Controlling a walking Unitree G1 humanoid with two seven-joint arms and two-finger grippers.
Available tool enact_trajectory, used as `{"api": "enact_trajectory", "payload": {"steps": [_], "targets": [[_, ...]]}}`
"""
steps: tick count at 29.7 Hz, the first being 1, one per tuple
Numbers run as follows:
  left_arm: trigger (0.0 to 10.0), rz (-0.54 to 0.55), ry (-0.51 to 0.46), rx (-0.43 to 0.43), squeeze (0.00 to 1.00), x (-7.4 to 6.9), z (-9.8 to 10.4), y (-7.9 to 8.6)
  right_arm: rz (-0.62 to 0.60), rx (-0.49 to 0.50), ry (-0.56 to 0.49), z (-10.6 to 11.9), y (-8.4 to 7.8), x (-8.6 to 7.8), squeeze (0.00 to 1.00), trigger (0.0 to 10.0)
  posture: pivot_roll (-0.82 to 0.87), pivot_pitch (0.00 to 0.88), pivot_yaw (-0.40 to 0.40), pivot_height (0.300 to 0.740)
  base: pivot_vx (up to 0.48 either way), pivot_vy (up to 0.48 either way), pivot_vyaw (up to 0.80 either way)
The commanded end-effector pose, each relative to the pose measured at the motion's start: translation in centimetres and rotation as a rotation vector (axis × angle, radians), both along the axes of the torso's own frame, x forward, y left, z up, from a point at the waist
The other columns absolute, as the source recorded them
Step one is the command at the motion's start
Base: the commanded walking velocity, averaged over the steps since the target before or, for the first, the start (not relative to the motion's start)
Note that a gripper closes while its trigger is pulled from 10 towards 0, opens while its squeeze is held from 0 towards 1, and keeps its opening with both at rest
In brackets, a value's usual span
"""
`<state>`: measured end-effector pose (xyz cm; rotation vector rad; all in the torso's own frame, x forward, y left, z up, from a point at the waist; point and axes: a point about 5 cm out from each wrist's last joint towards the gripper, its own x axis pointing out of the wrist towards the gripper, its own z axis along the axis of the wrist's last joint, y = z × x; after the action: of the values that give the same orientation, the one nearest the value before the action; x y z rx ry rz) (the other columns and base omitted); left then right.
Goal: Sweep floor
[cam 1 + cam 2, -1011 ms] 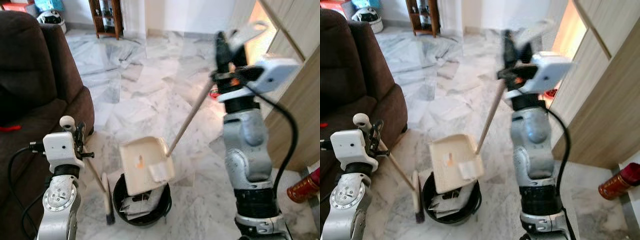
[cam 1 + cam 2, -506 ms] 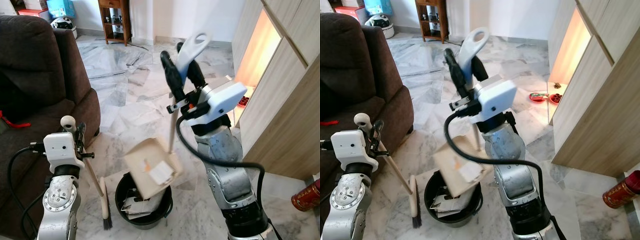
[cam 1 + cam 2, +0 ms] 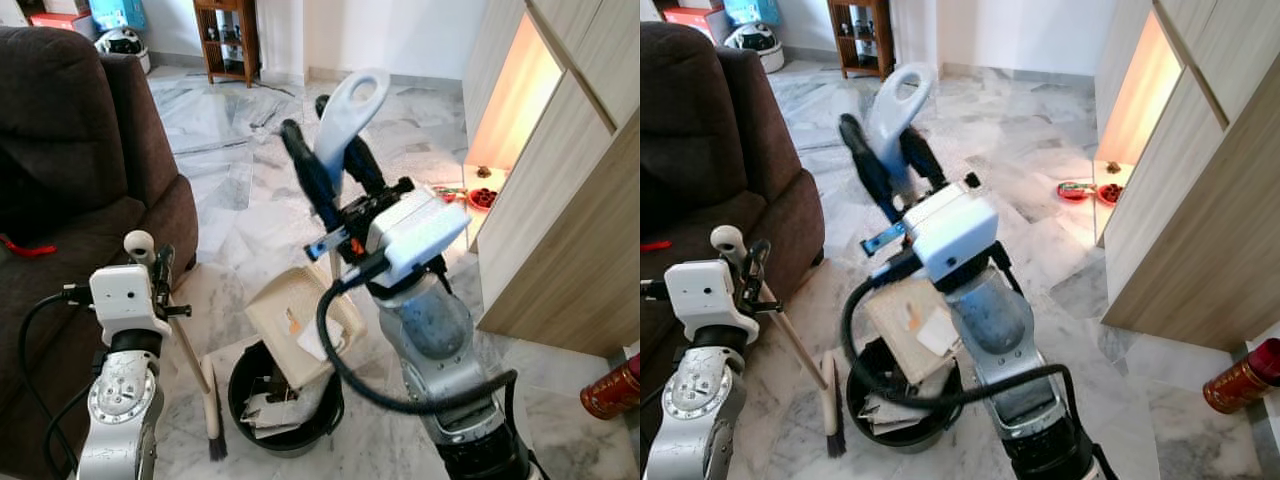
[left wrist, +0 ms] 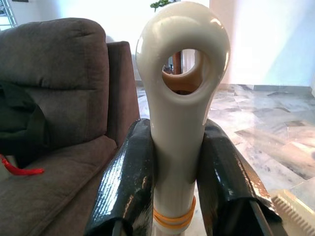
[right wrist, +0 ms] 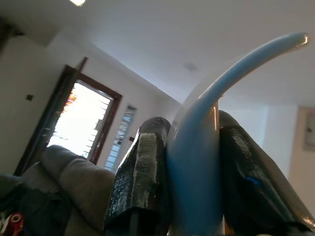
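My right gripper (image 3: 335,165) is raised at mid-scene, shut on the pale blue looped handle (image 3: 350,105) of the dustpan. The cream dustpan (image 3: 295,318) hangs tilted over a black bin (image 3: 240,378) that holds crumpled paper. In the right wrist view, the two black fingers (image 5: 140,172) clamp that handle (image 5: 197,128). My left gripper (image 3: 152,265) sits low on the left, shut on the cream broom handle (image 4: 182,73). The broom's stick (image 3: 190,350) slants down to its brush head (image 3: 213,425), which rests on the floor beside the bin.
A brown sofa (image 3: 70,150) fills the left side, close to my left arm. A wooden cabinet wall (image 3: 580,200) runs along the right, with a red canister (image 3: 610,390) at its foot. Marble floor (image 3: 250,180) stretches ahead to a wooden shelf (image 3: 225,30).
My right arm has swung from the right side to the middle, bringing the dustpan handle from a slant to nearly upright. The pan stays over the bin. The left arm holds still.
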<state>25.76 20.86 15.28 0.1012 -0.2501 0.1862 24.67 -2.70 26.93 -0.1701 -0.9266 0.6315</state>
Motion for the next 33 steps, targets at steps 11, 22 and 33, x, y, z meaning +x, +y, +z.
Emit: {"api": "enact_trajectory", "payload": {"steps": [11,22,33], "targets": [[10.0,-0.008,-0.066,0.009,0.00,0.0,1.1,-0.1,0.046,-0.043,-0.162,1.5,0.5,-2.2,0.00,10.0,0.03,0.078,-0.004,0.740,0.000,0.000,0.00],[10.0,-0.006,-0.069,0.007,0.00,0.1,1.1,-0.1,0.084,-0.067,-0.154,1.3,0.7,-2.9,0.00,10.0,0.03,0.073,-0.008,0.740,0.000,0.000,0.00],[10.0,-0.003,-0.074,0.004,0.00,0.2,1.1,0.0,0.084,-0.155,-0.195,0.8,0.7,-2.9,0.00,10.0,0.03,0.065,-0.012,0.740,0.000,0.000,0.00]]}}
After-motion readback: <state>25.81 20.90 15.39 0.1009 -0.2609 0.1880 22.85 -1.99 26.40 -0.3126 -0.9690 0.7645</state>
